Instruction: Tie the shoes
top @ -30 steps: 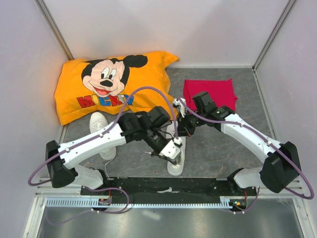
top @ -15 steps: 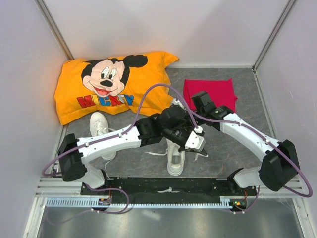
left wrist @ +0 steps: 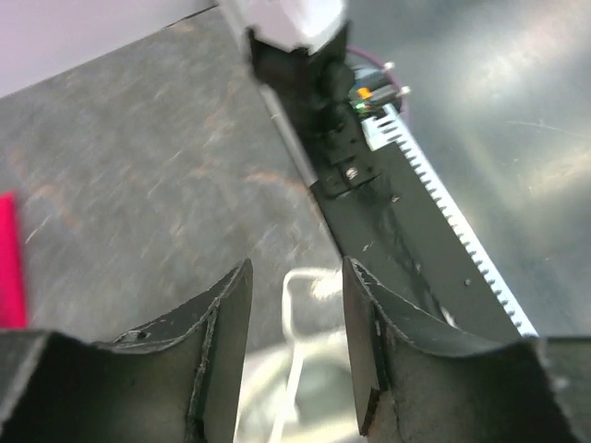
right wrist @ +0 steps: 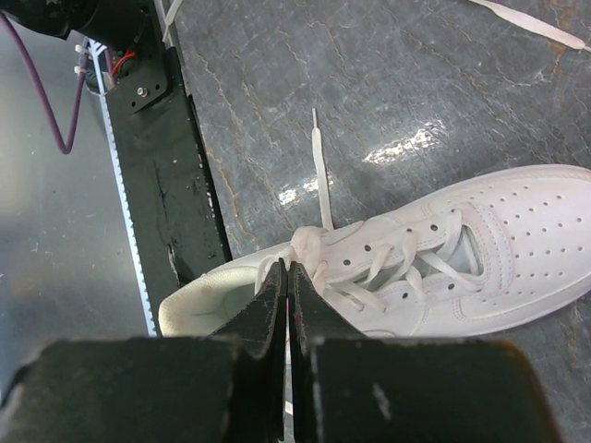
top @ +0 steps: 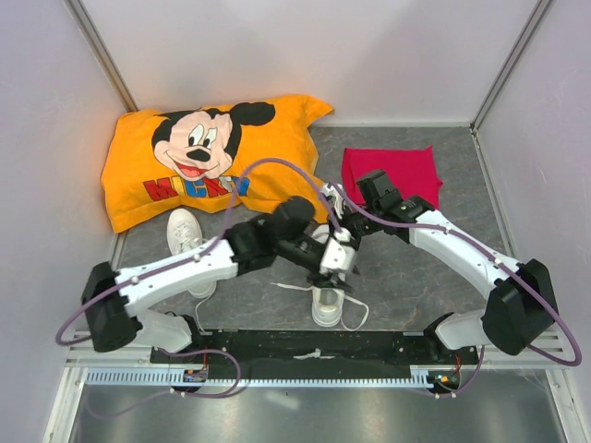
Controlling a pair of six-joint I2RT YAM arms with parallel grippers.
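Note:
One white shoe (top: 326,309) lies mid-table by the near rail, heel toward the rail; in the right wrist view (right wrist: 480,249) its laces are crossed and bunched at the top eyelets. My right gripper (right wrist: 289,266) is shut at that bunch, seemingly pinching a lace (right wrist: 319,157); in the top view (top: 334,198) it sits above the shoe's toe end. My left gripper (top: 339,275) hovers over the shoe, open, with a blurred lace loop (left wrist: 297,305) between its fingers (left wrist: 231,314), not gripped. The second shoe (top: 185,233) lies to the left by the pillow.
An orange Mickey Mouse pillow (top: 208,157) fills the back left. A red cloth (top: 388,171) lies at the back right. The black mounting rail (top: 314,346) runs along the near edge and shows in both wrist views (left wrist: 388,221) (right wrist: 166,185). Grey walls enclose three sides.
My left gripper swung right across the shoe, then came back over its middle. A lace now trails in a loop on the shoe's right side. The right arm has barely moved.

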